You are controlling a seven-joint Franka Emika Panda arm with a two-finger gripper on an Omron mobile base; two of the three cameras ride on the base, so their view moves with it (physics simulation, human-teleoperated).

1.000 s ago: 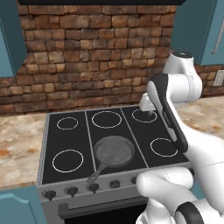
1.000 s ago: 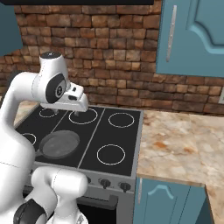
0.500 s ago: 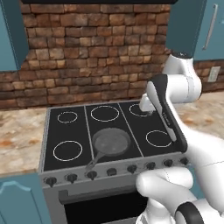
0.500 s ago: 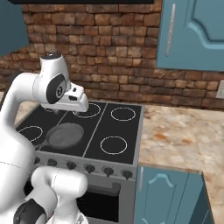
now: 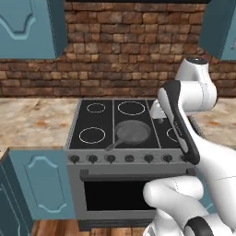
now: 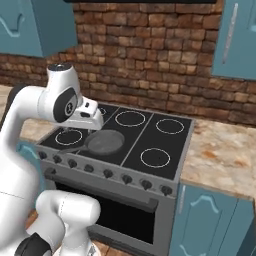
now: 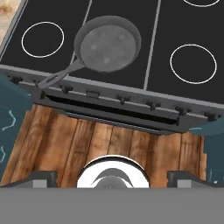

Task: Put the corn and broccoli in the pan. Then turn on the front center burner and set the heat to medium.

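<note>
Base is backing away and turning left, stove drifting right | pan sitting empty | fingers spread wide, holding nothing | vegetables yet to fetch

Two base cameras look forward and down from behind the arm, left and right, sharing the cooktop and the pan. The hand camera looks steeply down from above, nearer the pan.
</note>
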